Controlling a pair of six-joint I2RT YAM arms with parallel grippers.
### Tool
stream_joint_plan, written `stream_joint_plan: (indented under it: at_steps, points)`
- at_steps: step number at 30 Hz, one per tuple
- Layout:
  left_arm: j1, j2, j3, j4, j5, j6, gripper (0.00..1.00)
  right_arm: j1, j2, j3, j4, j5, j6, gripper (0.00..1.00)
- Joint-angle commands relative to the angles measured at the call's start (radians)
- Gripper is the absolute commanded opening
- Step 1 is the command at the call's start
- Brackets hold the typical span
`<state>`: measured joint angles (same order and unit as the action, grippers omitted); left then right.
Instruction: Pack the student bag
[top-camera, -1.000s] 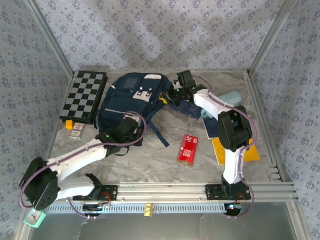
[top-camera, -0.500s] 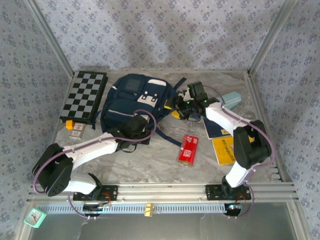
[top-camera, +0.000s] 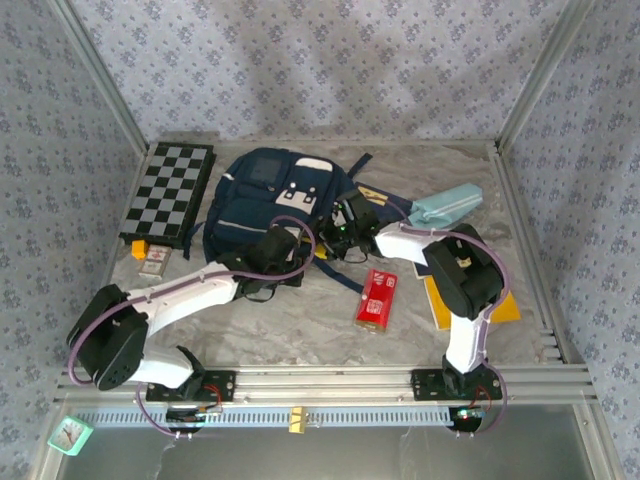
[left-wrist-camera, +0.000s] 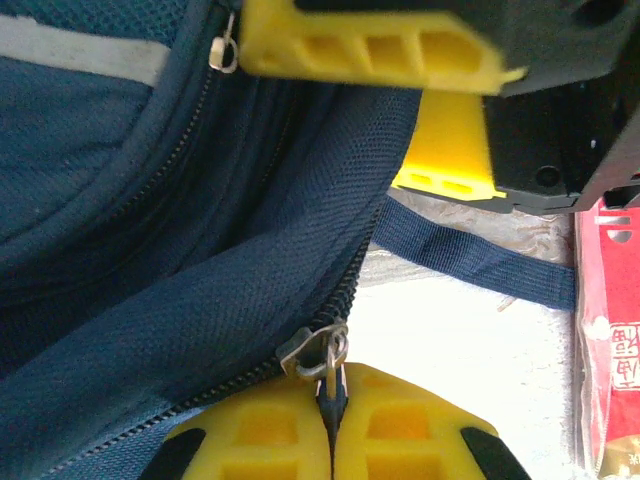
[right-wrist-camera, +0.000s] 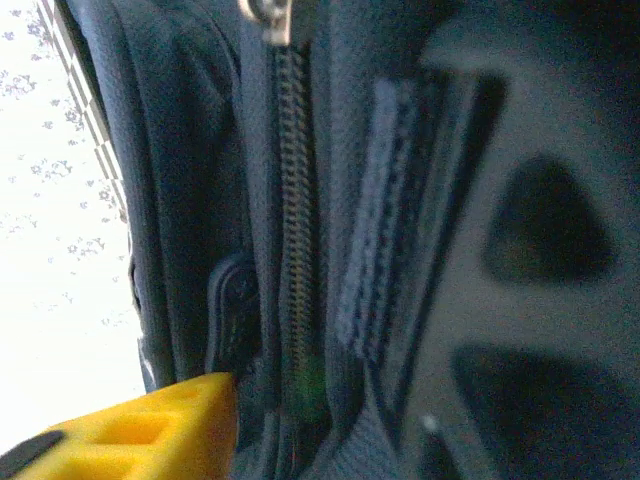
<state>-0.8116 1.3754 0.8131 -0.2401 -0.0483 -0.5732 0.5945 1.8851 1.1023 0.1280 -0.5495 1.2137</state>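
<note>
The student bag, a large navy backpack with a white front patch, lies at the back middle of the table. My left gripper is at its near right edge. In the left wrist view this gripper is shut on the tab of a metal zipper pull. My right gripper presses in from the right, its yellow fingers closed on a thick fold of the bag's edge. In the right wrist view one yellow fingertip touches the dark fabric beside a zipper.
A chessboard lies at the back left, with a small orange-and-white item in front of it. A red box lies near the bag's strap. On the right are a light-blue pencil case and a yellow book.
My right gripper has let go, moved left along the bag to its near right edge and closed again. The left gripper has shifted right, still holding the zipper pull.
</note>
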Motion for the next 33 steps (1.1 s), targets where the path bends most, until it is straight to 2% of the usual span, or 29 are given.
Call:
stream_joint_plan:
  at_steps: [1,5,8,14,19,23,30,33]
  points:
    - [-0.012,-0.006,0.065,0.009,0.038,0.04,0.0,-0.009,0.004,0.018,0.02,0.036,-0.016,0.38]
    - [-0.011,-0.028,0.059,-0.036,0.009,0.043,0.0,-0.044,-0.016,0.019,-0.044,0.029,-0.075,0.18]
    - [-0.012,-0.052,0.05,-0.103,-0.028,0.041,0.0,-0.09,-0.029,0.028,-0.094,-0.001,-0.136,0.08]
    - [0.004,-0.164,-0.037,-0.188,-0.074,0.026,0.0,-0.194,-0.013,0.125,-0.212,-0.089,-0.274,0.02]
    - [0.076,-0.264,-0.119,-0.222,-0.054,0.001,0.0,-0.252,0.054,0.253,-0.322,-0.124,-0.355,0.02]
    - [0.097,-0.298,-0.133,-0.197,-0.011,0.011,0.0,-0.241,0.054,0.291,-0.364,-0.136,-0.383,0.1]
    - [0.098,-0.232,-0.079,-0.122,0.035,0.017,0.0,-0.216,-0.083,0.187,-0.41,-0.124,-0.385,0.49]
    - [0.096,-0.206,-0.068,-0.087,0.051,0.016,0.0,-0.204,-0.164,0.12,-0.453,-0.099,-0.365,0.56]
